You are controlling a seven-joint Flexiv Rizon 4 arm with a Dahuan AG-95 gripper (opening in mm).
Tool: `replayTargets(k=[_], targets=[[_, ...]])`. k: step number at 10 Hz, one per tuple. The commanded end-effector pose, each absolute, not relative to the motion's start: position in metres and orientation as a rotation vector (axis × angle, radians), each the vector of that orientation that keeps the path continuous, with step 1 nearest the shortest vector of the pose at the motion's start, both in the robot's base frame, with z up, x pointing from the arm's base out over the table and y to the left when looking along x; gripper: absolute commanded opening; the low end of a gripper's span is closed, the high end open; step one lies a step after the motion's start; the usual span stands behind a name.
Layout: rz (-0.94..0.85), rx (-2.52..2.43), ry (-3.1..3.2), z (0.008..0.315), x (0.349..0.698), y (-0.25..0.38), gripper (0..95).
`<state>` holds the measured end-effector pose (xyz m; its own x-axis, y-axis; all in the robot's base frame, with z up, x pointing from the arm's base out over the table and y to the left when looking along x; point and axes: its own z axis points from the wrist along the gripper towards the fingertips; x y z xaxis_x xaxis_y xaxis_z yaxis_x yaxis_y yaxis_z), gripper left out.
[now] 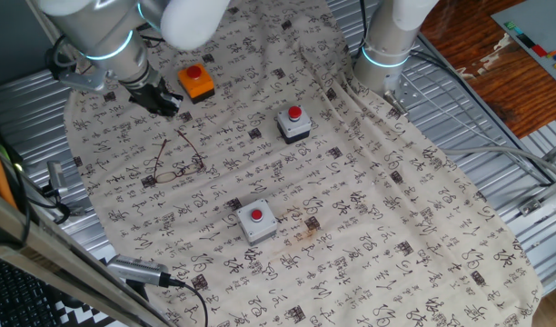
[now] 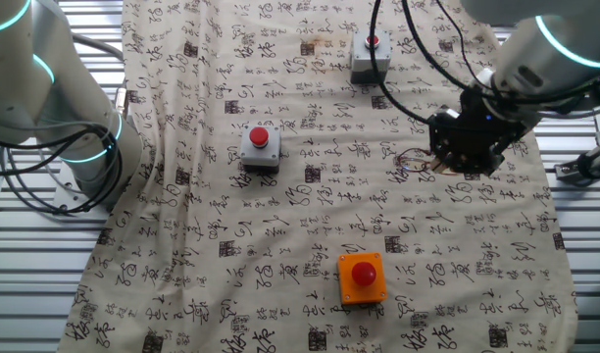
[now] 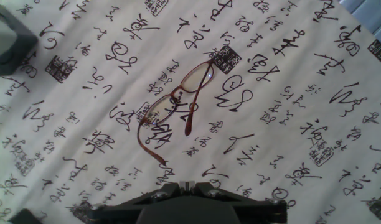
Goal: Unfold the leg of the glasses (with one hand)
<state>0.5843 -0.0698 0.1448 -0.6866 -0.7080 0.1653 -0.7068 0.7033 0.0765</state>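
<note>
Risk first: the glasses are thin reddish-brown wire with clear lenses, lying flat on the loose printed cloth that covers the counter, between the orange button box and the nearer grey button box. From the hand view one leg looks swung out and curved, the other crossed over the lenses. I judge that a pinch coming down slightly off could skid the light frame, bend the wire, or snag a fold of cloth and drag everything. The gripper hangs above and just beside the frame, touching nothing; its fingers are closed.
</note>
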Motion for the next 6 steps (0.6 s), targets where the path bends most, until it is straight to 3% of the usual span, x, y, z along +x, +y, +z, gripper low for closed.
replayTargets(k=[1, 6], targets=[[-0.034, 1.214, -2.697, 0.130, 0.586, -0.081, 0.0], [-0.058, 1.263, -2.706, 0.120, 0.567, -0.088, 0.0]])
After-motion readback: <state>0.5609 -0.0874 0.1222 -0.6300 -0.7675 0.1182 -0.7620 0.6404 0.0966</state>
